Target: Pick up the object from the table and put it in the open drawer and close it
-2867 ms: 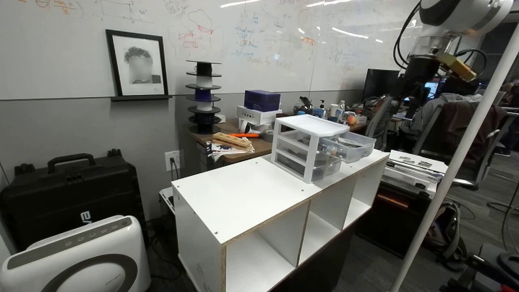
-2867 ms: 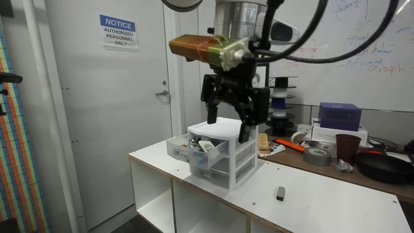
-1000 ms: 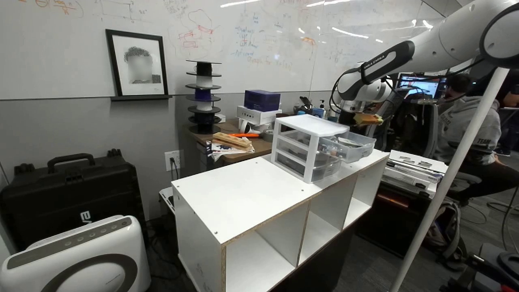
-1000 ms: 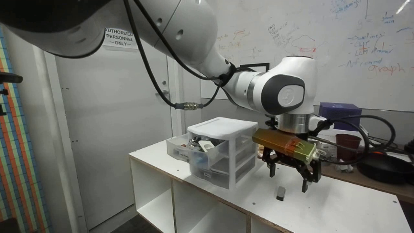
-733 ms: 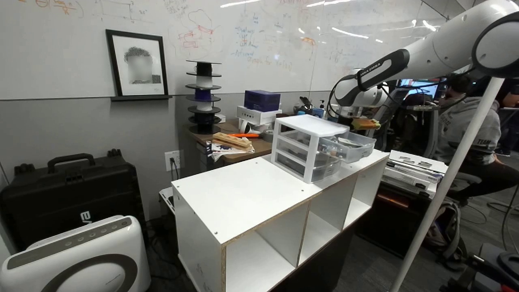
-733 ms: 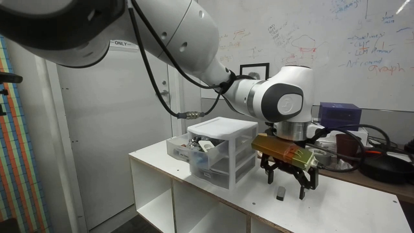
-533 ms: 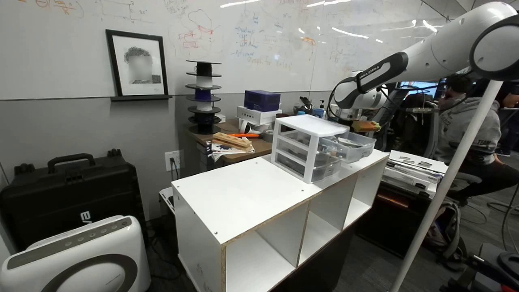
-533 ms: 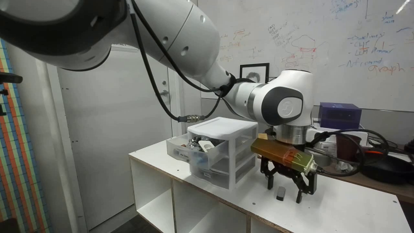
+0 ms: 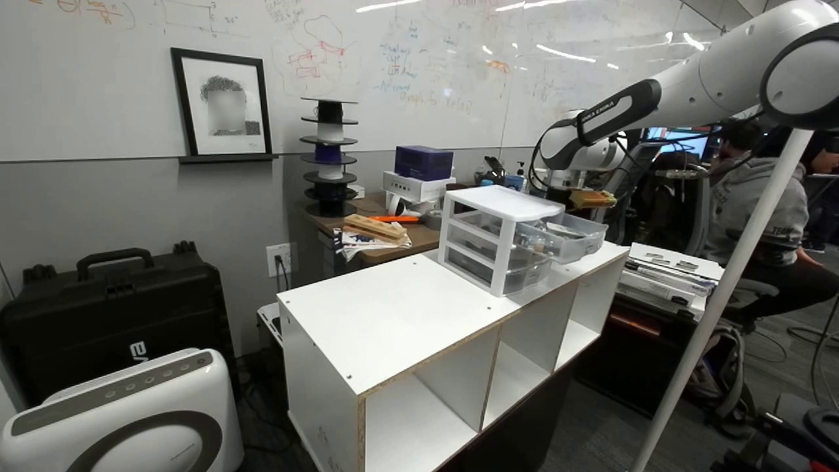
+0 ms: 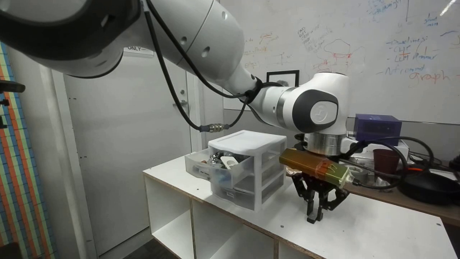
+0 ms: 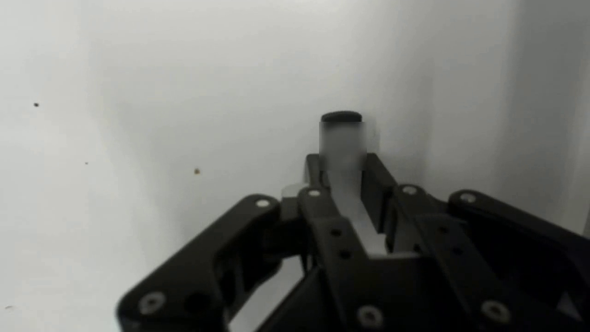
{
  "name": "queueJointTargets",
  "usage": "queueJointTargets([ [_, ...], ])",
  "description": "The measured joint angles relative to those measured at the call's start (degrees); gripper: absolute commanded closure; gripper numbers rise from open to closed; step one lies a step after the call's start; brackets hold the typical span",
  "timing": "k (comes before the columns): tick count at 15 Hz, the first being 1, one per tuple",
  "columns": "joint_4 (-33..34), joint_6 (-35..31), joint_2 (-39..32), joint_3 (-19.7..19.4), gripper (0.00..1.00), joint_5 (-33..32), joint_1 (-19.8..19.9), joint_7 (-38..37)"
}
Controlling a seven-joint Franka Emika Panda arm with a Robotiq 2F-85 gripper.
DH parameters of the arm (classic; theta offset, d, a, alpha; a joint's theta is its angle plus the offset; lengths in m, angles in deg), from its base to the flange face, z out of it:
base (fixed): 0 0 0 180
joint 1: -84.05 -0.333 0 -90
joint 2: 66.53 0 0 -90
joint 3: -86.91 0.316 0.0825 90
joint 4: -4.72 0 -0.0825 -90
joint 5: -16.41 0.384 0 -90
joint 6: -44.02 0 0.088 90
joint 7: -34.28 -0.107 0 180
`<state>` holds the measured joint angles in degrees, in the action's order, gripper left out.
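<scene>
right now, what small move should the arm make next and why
Probably a short lift straight up. In the wrist view the gripper looks closed on both sides of the gray object, which seems to be at the surface of the table, while the open drawer sits higher, so height should come before moving across.

We see the grey block [image 11: 343, 146] clasped between the jaws, its black end poking out beyond them. We cannot tell whether it touches the white desk [image 10: 381, 225] below the jaws. Beside them, well apart, the cloudy plastic drawer [image 10: 221, 177] sits pulled out.
</scene>
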<state>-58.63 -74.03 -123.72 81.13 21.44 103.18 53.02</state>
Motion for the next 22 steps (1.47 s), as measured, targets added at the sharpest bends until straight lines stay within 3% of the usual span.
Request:
queueJointTargets([
  [1,-0.01,0.13,0.05,0.00,0.94,0.00,-0.02,0.01],
  [10,-2.78,1.07,2.69,0.04,0.95,0.01,-0.13,0.03],
  [22,-26.35,-0.62,28.93,1.40,0.95,0.01,-1.23,2.99],
])
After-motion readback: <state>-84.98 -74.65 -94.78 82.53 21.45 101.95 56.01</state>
